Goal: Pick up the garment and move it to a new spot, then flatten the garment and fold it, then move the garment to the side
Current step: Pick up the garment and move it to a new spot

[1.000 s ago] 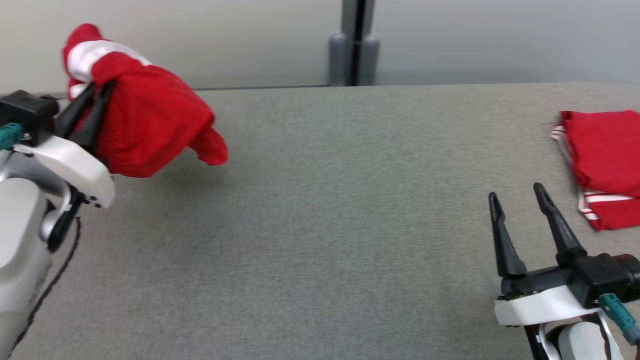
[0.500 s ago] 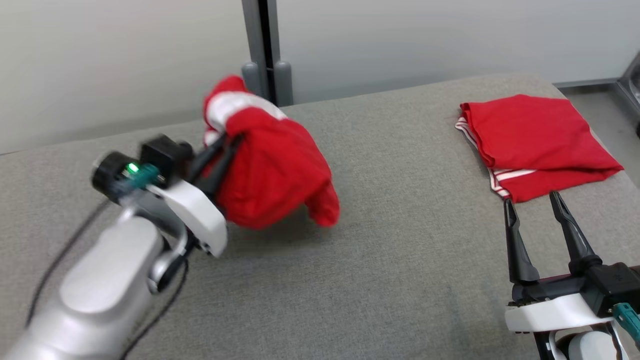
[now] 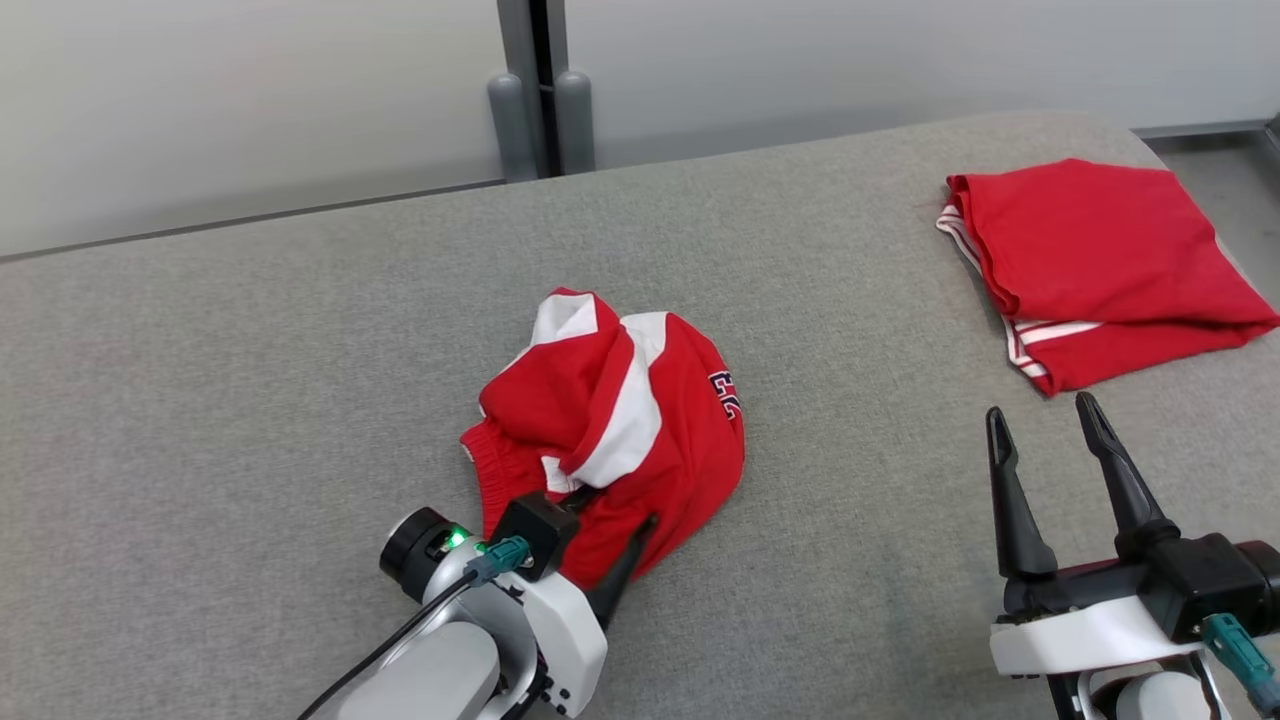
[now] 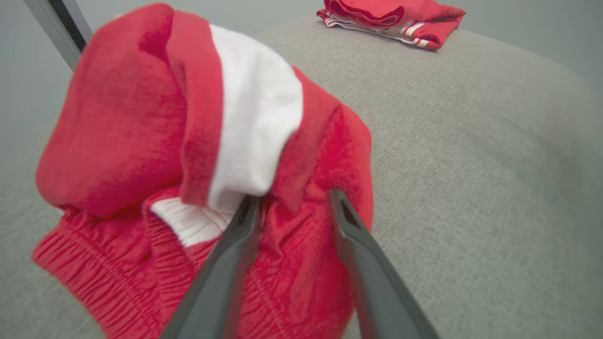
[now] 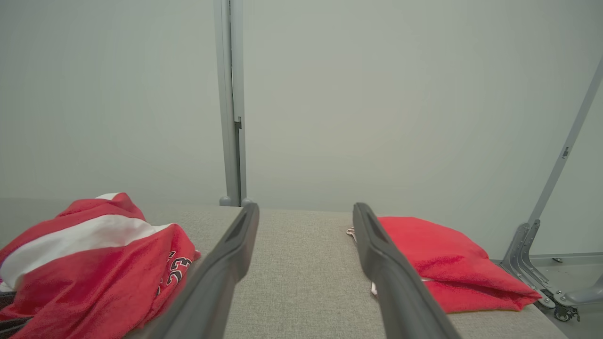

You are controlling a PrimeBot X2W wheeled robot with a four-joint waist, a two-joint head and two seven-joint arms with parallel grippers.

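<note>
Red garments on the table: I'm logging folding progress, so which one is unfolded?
The red-and-white shorts, crumpled in a heap at the left gripper. The folded red garment lies flat at the far right, just beyond the right gripper.

The head view looks down across the grey padded table [image 3: 250, 330] toward the wall [image 3: 250, 100]. The left wrist view sits close against the crumpled red-and-white shorts [image 4: 132, 117]; the right wrist view looks low and level (all three share the folded red garment [image 5: 438, 254] too).

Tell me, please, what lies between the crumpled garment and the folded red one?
Nothing: the head view shows bare grey surface between the crumpled garment and the folded garment.
</note>
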